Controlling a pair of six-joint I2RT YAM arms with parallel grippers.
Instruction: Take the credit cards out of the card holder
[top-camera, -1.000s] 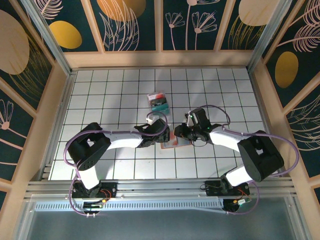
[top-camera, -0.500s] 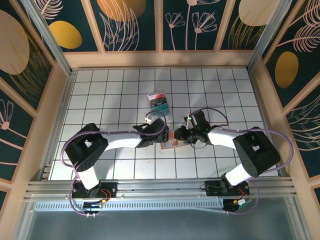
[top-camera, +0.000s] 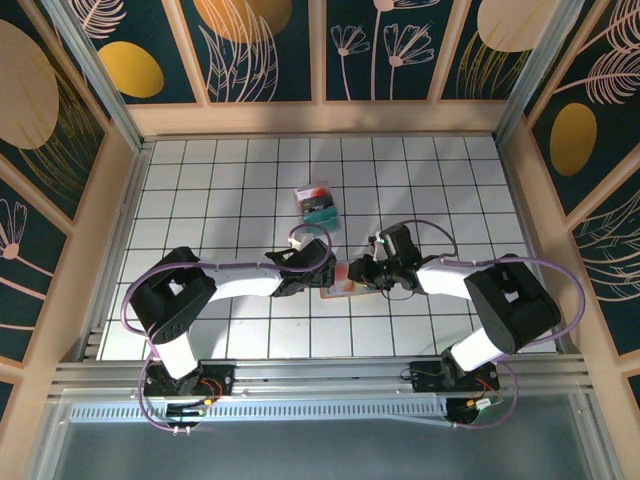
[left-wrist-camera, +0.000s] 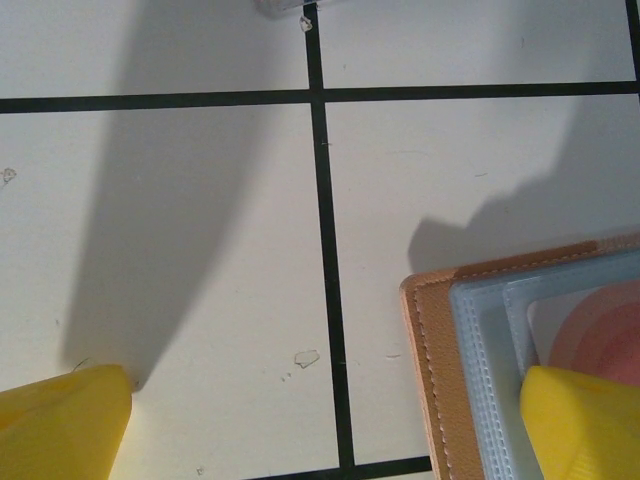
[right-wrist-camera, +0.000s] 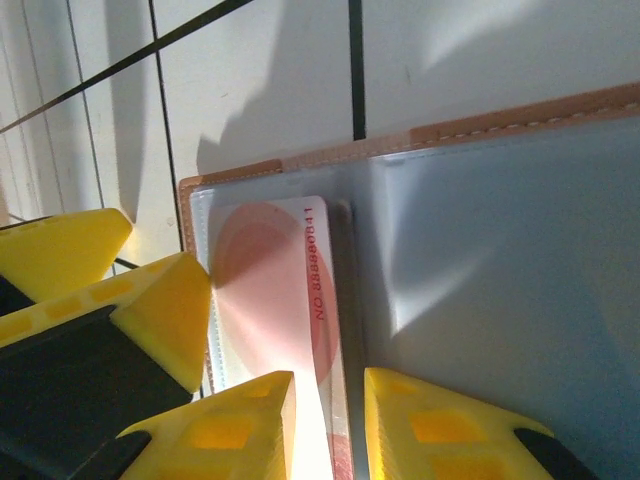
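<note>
The card holder lies open and flat on the white gridded table, a little toward 6 o'clock from the middle. It has a stitched pinkish-tan border around pale grey-blue pockets. A white credit card with a pink disc and a red number sits in one pocket. The left gripper, at 9 o'clock of the holder, is spread wide and grasps nothing: one yellow fingertip rests on the holder's inner face, and the other is on bare table. The right gripper comes in from 3 o'clock with its jaws only narrowly parted, tips down astride the card's long edge and not clamped on it. A teal pack lies apart at 12 o'clock, nothing between it and the holder.
</note>
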